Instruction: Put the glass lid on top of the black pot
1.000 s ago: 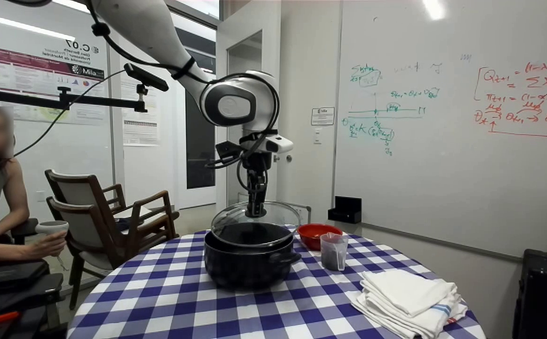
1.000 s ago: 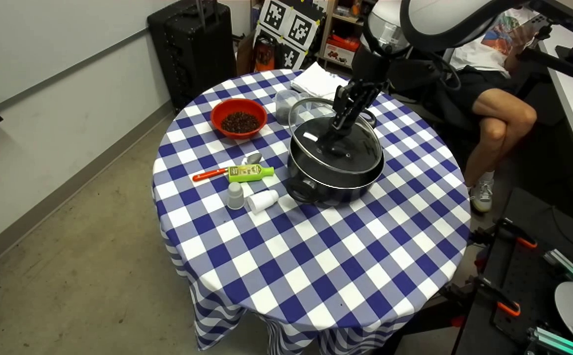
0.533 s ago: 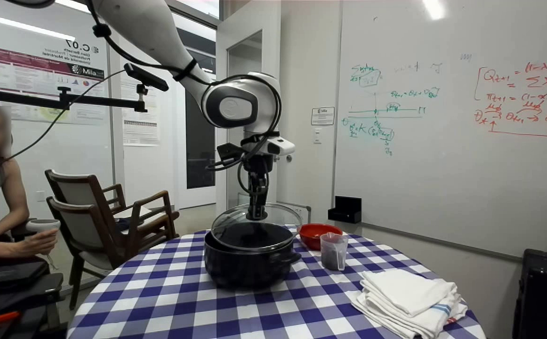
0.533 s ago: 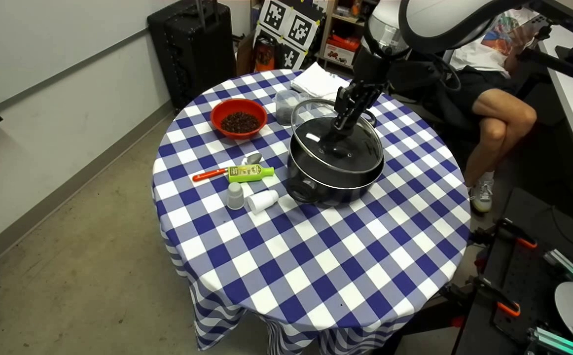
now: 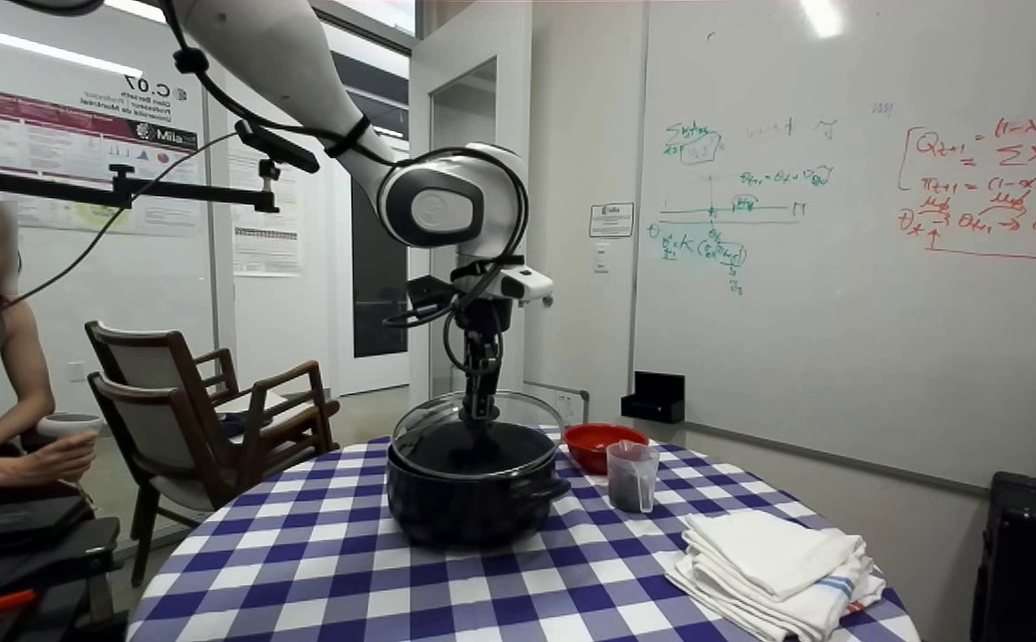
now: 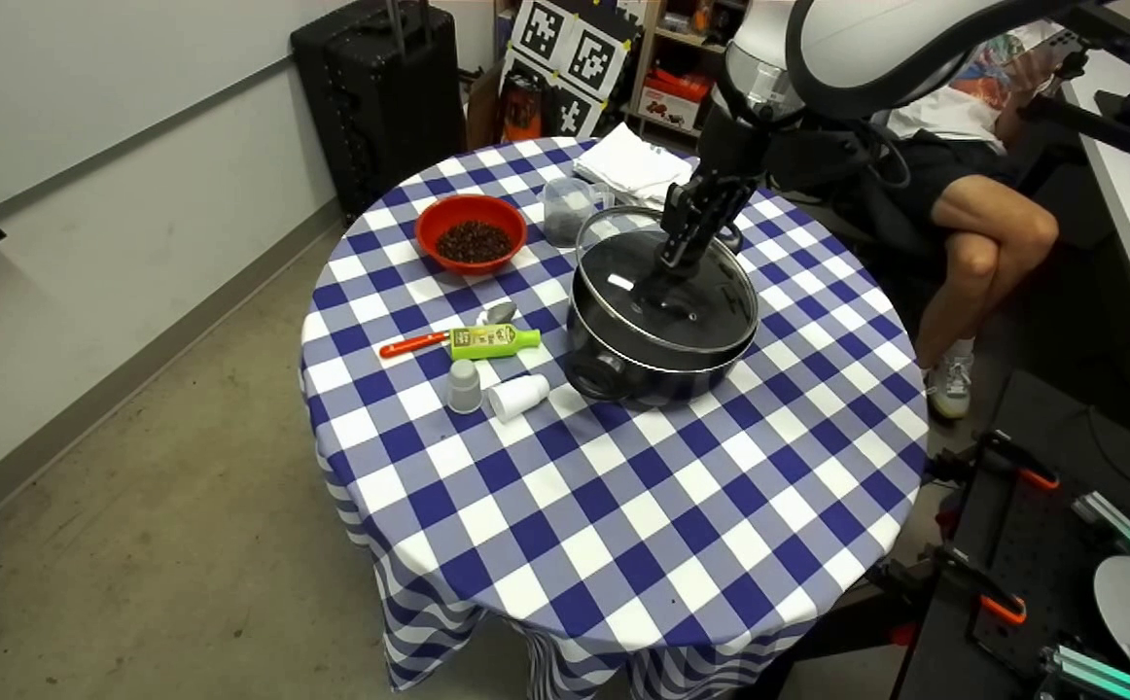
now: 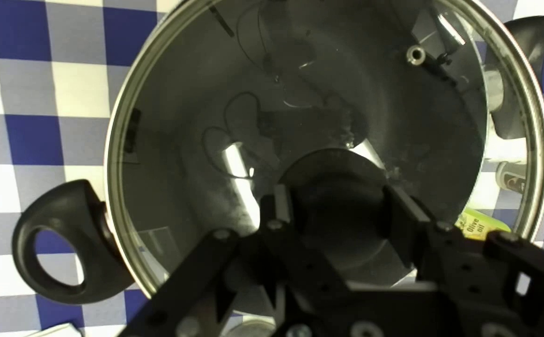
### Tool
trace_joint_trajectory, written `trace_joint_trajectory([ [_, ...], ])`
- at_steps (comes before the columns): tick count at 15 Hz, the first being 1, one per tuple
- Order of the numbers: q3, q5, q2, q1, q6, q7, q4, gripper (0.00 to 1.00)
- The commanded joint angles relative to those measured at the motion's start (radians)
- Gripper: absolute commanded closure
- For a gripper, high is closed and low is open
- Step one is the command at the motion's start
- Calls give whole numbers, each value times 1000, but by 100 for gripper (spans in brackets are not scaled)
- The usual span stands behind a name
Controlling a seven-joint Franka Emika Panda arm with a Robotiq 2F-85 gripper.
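Note:
The glass lid (image 5: 429,437) is tilted over the black pot (image 5: 473,513) in both exterior views (image 6: 614,262) (image 6: 662,384). Its far side is raised. Its near edge is low at the pot's opening; whether it touches the rim I cannot tell. My gripper (image 7: 335,201) is shut on the lid's dark knob (image 7: 333,164), with a finger on either side in the wrist view. In both exterior views the gripper (image 5: 480,412) (image 6: 679,255) points down at the lid's middle. In the wrist view the lid (image 7: 183,107) covers most of the pot, and the pot's handles (image 7: 73,269) stick out on both sides.
A red bowl (image 6: 473,209) of dark grains and a clear measuring cup (image 5: 632,477) stand near the pot. A green bottle (image 6: 492,341), a red-handled utensil (image 6: 414,344), a grey shaker (image 6: 464,386) and a white one (image 6: 518,397) lie beside it. White towels (image 5: 777,562) are stacked near the edge.
My gripper and the lid have moved down a little toward the pot. In the last half second they also shifted slightly left in an exterior view. The pot has not moved.

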Motion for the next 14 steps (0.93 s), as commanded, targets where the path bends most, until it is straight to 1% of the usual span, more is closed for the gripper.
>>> trace_joint_trajectory([
  [1,-6,-11,-36,11,-12,13,-22,75],
  [14,-14,-61,-51,33,-4,38,-49,75],
])
